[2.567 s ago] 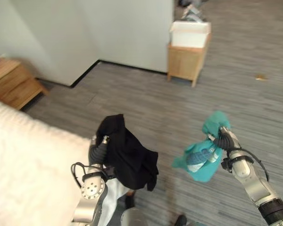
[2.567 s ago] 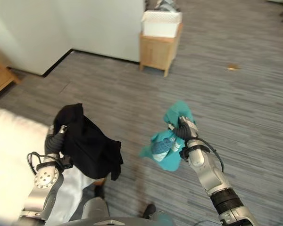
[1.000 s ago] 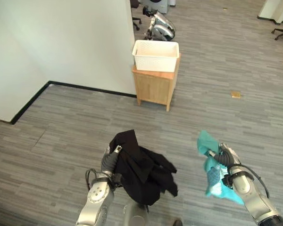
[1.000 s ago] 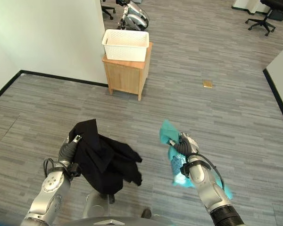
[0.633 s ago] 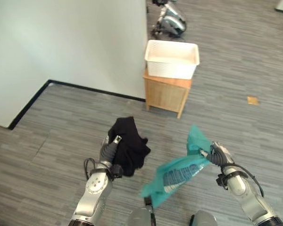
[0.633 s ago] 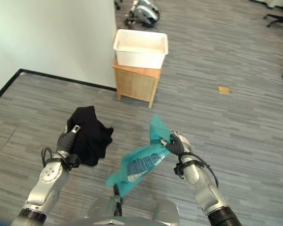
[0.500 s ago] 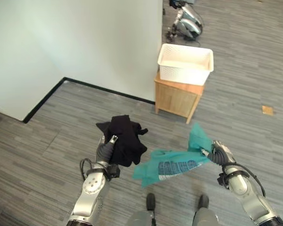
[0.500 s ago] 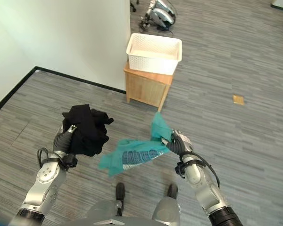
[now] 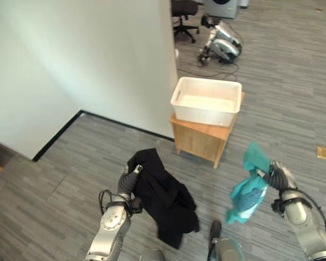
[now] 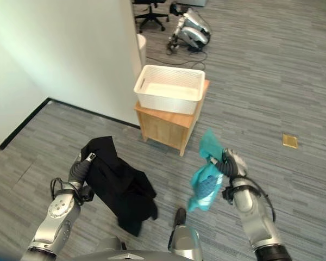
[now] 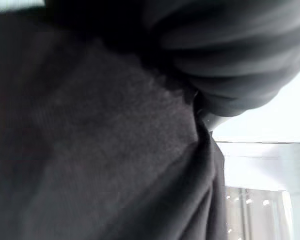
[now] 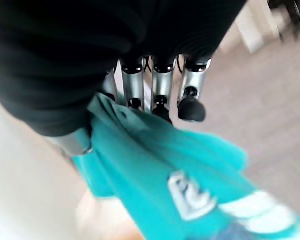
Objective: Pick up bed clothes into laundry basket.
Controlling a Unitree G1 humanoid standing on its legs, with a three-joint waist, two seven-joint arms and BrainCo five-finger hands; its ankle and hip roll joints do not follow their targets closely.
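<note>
My left hand (image 9: 128, 184) is shut on a black garment (image 9: 165, 198) that drapes over it and hangs down toward the floor; the same black cloth (image 11: 105, 150) covers the fingers in the left wrist view. My right hand (image 9: 279, 175) is shut on a teal garment (image 9: 249, 193) with a pale print, which dangles below it. In the right wrist view the fingers (image 12: 157, 85) curl onto the teal cloth (image 12: 155, 170). Ahead of both hands, a white laundry basket (image 9: 204, 116) sits on a small wooden cabinet (image 9: 200, 142).
A white wall corner (image 9: 98, 60) with black skirting stands left of the cabinet. Grey striped carpet (image 9: 70, 179) lies all round. Beyond the basket are an office chair (image 9: 183, 11) and a grey machine (image 9: 223, 46) on the floor. A small brown tile (image 9: 324, 152) lies at right.
The camera has shifted, so the basket looks nearer. The teal garment, stretched out leftward before, now hangs under my right hand. The black garment has dropped from a bunch into a long drape.
</note>
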